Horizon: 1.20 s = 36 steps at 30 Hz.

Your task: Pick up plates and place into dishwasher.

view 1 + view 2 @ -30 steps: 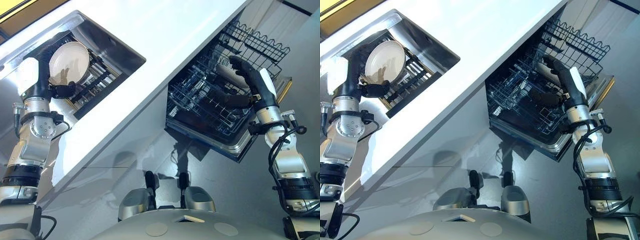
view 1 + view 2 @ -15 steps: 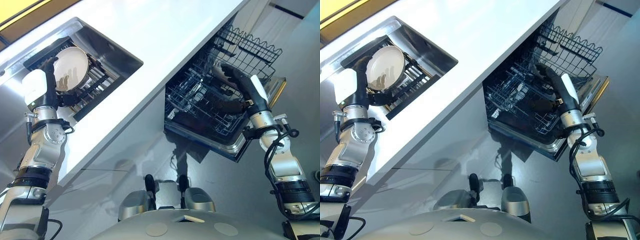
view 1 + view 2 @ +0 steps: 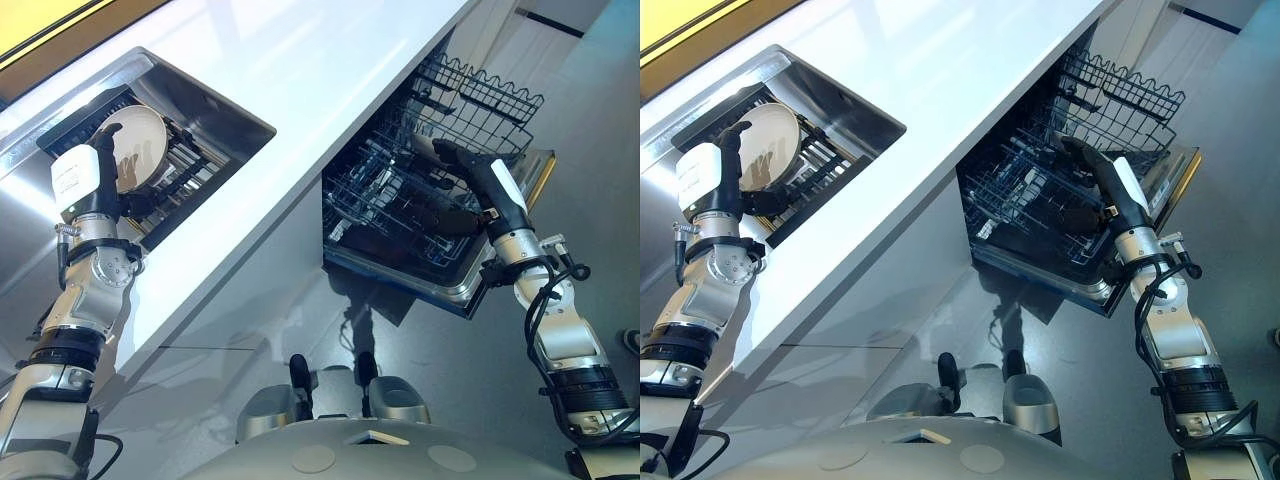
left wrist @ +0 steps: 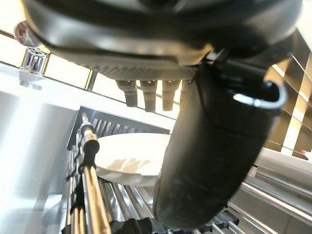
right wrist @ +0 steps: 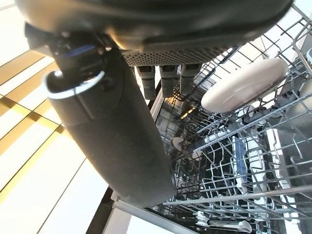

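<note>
Left eye view, sink side: I see my left hand (image 3: 98, 175) at the white plate (image 3: 140, 148) standing in the dark drying rack (image 3: 185, 172) of the steel sink (image 3: 215, 95).
Left hand: fingers straight, spread above the plate face; nothing clamped yet.
Progress: one round plate (image 5: 243, 85) already lies in the wire dishwasher basket (image 3: 400, 210); this one I judge still to move.
Right hand (image 3: 465, 165): fingers straight over the basket, holding nothing.
Materials: glossy ceramic, thin dark wire, smooth white counter (image 3: 330, 70).
</note>
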### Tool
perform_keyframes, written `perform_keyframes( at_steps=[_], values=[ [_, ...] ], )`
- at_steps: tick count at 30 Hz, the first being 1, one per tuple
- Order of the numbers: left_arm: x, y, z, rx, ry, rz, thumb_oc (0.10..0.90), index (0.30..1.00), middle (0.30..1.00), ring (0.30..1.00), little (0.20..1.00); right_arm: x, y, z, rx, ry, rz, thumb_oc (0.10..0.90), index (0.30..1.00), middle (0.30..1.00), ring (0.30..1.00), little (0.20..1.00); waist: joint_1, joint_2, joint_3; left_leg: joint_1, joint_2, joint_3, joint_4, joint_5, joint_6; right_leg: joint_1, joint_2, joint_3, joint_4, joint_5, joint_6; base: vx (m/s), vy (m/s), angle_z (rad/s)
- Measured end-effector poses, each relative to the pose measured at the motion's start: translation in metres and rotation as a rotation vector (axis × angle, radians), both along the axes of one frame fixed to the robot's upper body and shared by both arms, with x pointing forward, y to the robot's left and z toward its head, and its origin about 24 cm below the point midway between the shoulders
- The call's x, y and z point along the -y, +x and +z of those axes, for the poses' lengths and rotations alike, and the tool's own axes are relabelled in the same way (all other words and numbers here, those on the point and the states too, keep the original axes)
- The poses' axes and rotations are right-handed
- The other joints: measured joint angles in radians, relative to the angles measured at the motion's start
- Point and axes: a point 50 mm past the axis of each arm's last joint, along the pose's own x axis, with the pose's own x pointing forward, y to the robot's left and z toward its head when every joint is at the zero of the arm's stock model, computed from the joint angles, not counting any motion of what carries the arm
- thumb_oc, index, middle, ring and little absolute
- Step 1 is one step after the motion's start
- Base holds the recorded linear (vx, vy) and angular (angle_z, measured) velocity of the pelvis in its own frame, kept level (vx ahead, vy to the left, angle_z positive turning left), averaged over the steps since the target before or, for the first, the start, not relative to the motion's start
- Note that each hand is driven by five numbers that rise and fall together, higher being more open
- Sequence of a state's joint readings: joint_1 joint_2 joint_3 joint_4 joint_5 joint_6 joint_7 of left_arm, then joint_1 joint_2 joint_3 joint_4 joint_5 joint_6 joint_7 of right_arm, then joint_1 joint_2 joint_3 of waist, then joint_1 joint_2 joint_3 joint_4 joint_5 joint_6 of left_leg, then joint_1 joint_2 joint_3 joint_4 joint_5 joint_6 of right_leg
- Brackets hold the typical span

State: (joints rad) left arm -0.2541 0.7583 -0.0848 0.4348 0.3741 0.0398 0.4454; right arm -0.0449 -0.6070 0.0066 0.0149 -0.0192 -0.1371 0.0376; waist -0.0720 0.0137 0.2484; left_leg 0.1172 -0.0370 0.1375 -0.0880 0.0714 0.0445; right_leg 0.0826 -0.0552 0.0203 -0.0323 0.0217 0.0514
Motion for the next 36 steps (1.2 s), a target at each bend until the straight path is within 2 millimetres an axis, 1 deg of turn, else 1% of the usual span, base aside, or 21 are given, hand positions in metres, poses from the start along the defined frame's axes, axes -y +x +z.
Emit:
perform_keyframes(
  at_steps=[5, 8, 9, 11, 15, 18, 21, 25, 28, 30, 31, 33, 34, 35, 36],
  values=[
    [-0.002, 0.008, 0.000, -0.055, 0.026, 0.015, 0.800, 0.900, 0.900, 0.900, 0.900, -0.002, 0.001, 0.000, -0.004, -0.003, 0.010, 0.800, 0.900, 0.900, 0.900, 0.900, 0.000, 0.000, 0.000, -0.010, -0.003, 0.005, 0.000, -0.003, -0.005, -0.024, 0.003, 0.004, 0.018, 0.000, 0.000, 0.02, 0.019, -0.07],
    [-0.007, 0.008, 0.000, -0.095, 0.048, 0.022, 0.800, 0.900, 0.900, 0.900, 0.900, -0.002, 0.001, -0.001, -0.012, 0.004, 0.016, 0.800, 0.900, 0.900, 0.900, 0.900, -0.015, 0.000, 0.000, -0.011, -0.006, 0.008, 0.000, -0.004, -0.006, -0.029, 0.001, 0.009, 0.019, 0.000, 0.001, 0.03, 0.036, -0.10],
    [-0.007, 0.009, 0.000, -0.096, 0.049, 0.028, 0.800, 0.900, 0.900, 0.900, 0.900, -0.001, 0.001, 0.000, -0.012, 0.013, 0.017, 0.800, 0.900, 0.900, 0.900, 0.900, -0.013, 0.000, 0.000, -0.015, -0.007, 0.008, 0.000, -0.005, -0.005, -0.039, 0.001, 0.017, 0.025, -0.001, 0.002, 0.01, 0.033, -0.12],
    [-0.009, 0.012, 0.005, -0.090, 0.051, 0.044, 0.800, 0.900, 0.900, 0.900, 0.900, -0.001, 0.001, 0.001, -0.009, 0.028, 0.018, 0.800, 0.900, 0.900, 0.900, 0.900, -0.012, 0.000, 0.000, -0.032, -0.009, 0.006, 0.000, -0.002, -0.003, -0.062, 0.002, 0.024, 0.037, -0.002, 0.003, 0.00, 0.045, -0.12],
    [-0.012, 0.025, 0.012, -0.108, 0.040, 0.085, 0.800, 0.900, 0.900, 0.900, 0.900, -0.002, 0.001, 0.001, -0.008, 0.028, 0.019, 0.800, 0.900, 0.900, 0.900, 0.900, -0.020, 0.001, 0.002, -0.066, -0.015, 0.007, 0.015, 0.004, 0.011, -0.097, -0.003, 0.029, 0.053, -0.002, 0.007, -0.01, 0.075, -0.03],
    [-0.015, 0.026, 0.016, -0.104, 0.047, 0.101, 0.800, 0.900, 0.900, 0.900, 0.900, -0.006, 0.005, 0.005, 0.011, 0.024, 0.027, 0.800, 0.900, 0.900, 0.900, 0.900, -0.029, 0.004, 0.015, -0.089, -0.016, 0.010, 0.037, -0.002, 0.014, -0.119, -0.005, 0.033, 0.068, -0.004, 0.010, -0.01, 0.080, -0.02],
    [-0.014, 0.035, 0.035, -0.057, 0.058, 0.108, 0.800, 0.900, 0.900, 0.900, 0.900, -0.009, 0.013, 0.017, 0.052, 0.003, 0.047, 0.800, 0.900, 0.900, 0.900, 0.900, -0.027, 0.011, 0.074, -0.128, -0.015, 0.013, 0.091, -0.024, 0.007, -0.150, -0.006, 0.040, 0.100, -0.006, 0.012, -0.01, 0.071, -0.02],
    [-0.018, 0.041, 0.055, -0.018, 0.087, 0.143, 0.800, 0.900, 0.900, 0.900, 0.900, -0.011, 0.020, 0.030, 0.091, -0.010, 0.056, 0.800, 0.900, 0.900, 0.900, 0.900, -0.029, 0.016, 0.111, -0.206, -0.012, 0.018, 0.179, -0.048, 0.010, -0.218, -0.006, 0.053, 0.156, -0.011, 0.018, -0.04, 0.072, -0.09],
    [-0.026, 0.048, 0.077, 0.027, 0.059, 0.215, 0.800, 0.900, 0.900, 0.900, 0.900, -0.010, 0.024, 0.041, 0.123, -0.032, 0.060, 0.800, 0.900, 0.900, 0.900, 0.900, -0.045, 0.013, 0.145, -0.272, -0.012, 0.021, 0.261, -0.073, 0.018, -0.274, -0.010, 0.060, 0.214, -0.026, 0.025, -0.04, 0.055, -0.04],
    [-0.028, 0.050, 0.087, 0.064, 0.051, 0.256, 0.800, 0.900, 0.900, 0.900, 0.900, -0.008, 0.025, 0.044, 0.129, -0.047, 0.057, 0.800, 0.900, 0.900, 0.900, 0.900, -0.052, 0.011, 0.167, -0.309, -0.013, 0.024, 0.311, -0.089, 0.025, -0.306, -0.013, 0.067, 0.250, -0.036, 0.026, -0.04, 0.061, -0.04],
    [-0.027, 0.052, 0.092, 0.097, 0.047, 0.271, 0.800, 0.900, 0.900, 0.900, 0.900, -0.008, 0.025, 0.044, 0.130, -0.046, 0.054, 0.800, 0.900, 0.900, 0.900, 0.900, -0.055, 0.004, 0.175, -0.338, -0.014, 0.025, 0.344, -0.100, 0.029, -0.337, -0.014, 0.075, 0.281, -0.042, 0.032, -0.03, 0.052, -0.06],
    [-0.027, 0.053, 0.100, 0.129, 0.030, 0.290, 0.800, 0.900, 0.900, 0.900, 0.900, -0.008, 0.025, 0.043, 0.126, -0.048, 0.049, 0.800, 0.900, 0.900, 0.900, 0.900, -0.061, 0.004, 0.189, -0.359, -0.015, 0.026, 0.377, -0.112, 0.032, -0.354, -0.017, 0.077, 0.306, -0.051, 0.032, -0.01, 0.024, -0.02],
    [-0.028, 0.053, 0.103, 0.148, 0.007, 0.305, 0.723, 0.834, 0.834, 0.834, 0.823, -0.009, 0.025, 0.042, 0.121, -0.049, 0.052, 0.800, 0.900, 0.900, 0.900, 0.900, -0.062, 0.003, 0.189, -0.375, -0.014, 0.025, 0.393, -0.117, 0.037, -0.371, -0.019, 0.080, 0.324, -0.057, 0.036, -0.02, 0.038, 0.01],
    [-0.030, 0.052, 0.106, 0.163, -0.018, 0.321, 0.449, 0.599, 0.599, 0.599, 0.549, -0.010, 0.025, 0.041, 0.114, -0.051, 0.057, 0.800, 0.900, 0.900, 0.900, 0.900, -0.064, 0.002, 0.190, -0.390, -0.014, 0.023, 0.404, -0.121, 0.040, -0.385, -0.021, 0.082, 0.338, -0.061, 0.038, -0.03, 0.030, 0.00],
    [-0.032, 0.052, 0.108, 0.190, -0.060, 0.341, 0.416, 0.571, 0.571, 0.571, 0.516, -0.012, 0.025, 0.038, 0.105, -0.051, 0.065, 0.800, 0.900, 0.900, 0.900, 0.900, -0.064, 0.002, 0.190, -0.404, -0.014, 0.021, 0.415, -0.123, 0.042, -0.398, -0.021, 0.083, 0.347, -0.062, 0.040, -0.07, 0.019, 0.01]
  ],
)
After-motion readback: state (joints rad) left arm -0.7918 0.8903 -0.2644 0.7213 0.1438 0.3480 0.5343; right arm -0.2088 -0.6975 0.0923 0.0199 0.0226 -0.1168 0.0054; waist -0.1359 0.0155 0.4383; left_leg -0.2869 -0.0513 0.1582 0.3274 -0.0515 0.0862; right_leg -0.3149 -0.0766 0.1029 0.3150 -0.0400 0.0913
